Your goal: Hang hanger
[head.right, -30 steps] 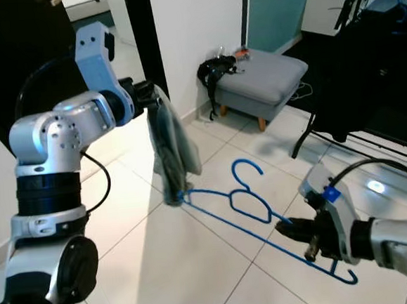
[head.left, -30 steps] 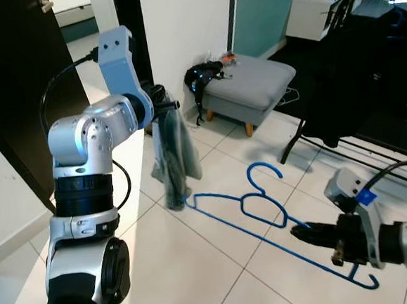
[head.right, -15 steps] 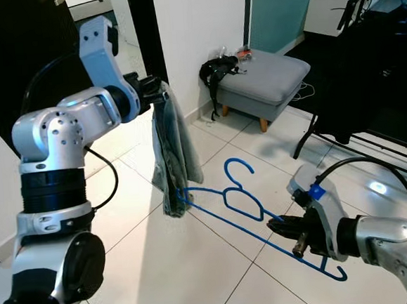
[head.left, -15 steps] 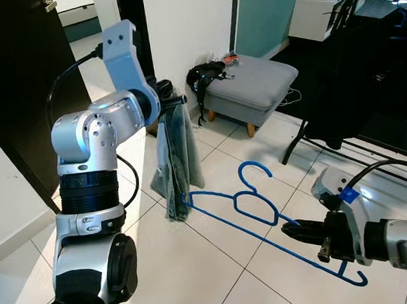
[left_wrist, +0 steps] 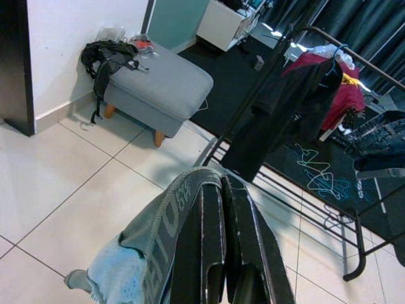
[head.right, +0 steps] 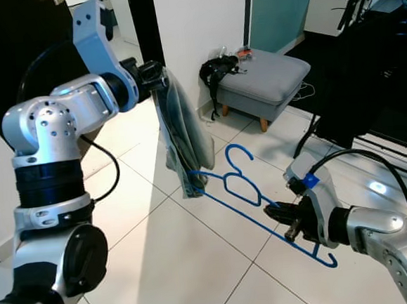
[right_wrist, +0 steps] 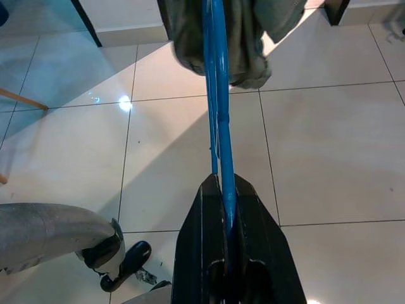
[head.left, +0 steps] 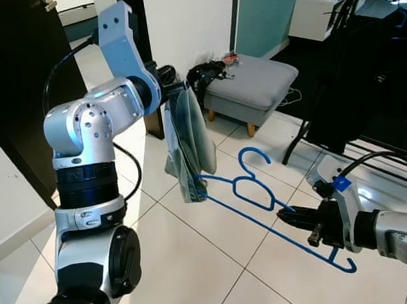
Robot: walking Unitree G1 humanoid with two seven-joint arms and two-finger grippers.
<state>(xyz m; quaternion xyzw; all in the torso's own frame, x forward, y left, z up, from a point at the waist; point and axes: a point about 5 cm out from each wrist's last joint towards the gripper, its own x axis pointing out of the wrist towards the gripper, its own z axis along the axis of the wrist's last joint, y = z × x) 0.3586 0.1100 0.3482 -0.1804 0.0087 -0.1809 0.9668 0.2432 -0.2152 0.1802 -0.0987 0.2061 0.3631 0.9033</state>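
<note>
One blue hanger (head.left: 264, 205) hung in the air above the tiled floor (head.left: 198, 265), its long bar running from below the right gripper (head.left: 288, 218) up toward the left, with the hook (head.left: 252, 156) pointing away from the robot. The right gripper's fingers (right_wrist: 250, 253) were clamped on the hanger's sloping shoulder, above the bar. At the hanger's far end a grey-blue garment (head.left: 189, 142) draped down, its lower hem meeting the bar. The left gripper (head.left: 168, 79), raised at chest height, was closed on the garment's top fold, and the fingers (left_wrist: 212, 240) pressed together with fabric over them. Beyond stood a grey footstool (head.left: 251, 85) with a black bag (head.left: 204, 73) on it, and a clothes rack (left_wrist: 304, 107) of dark clothes to the right.
</note>
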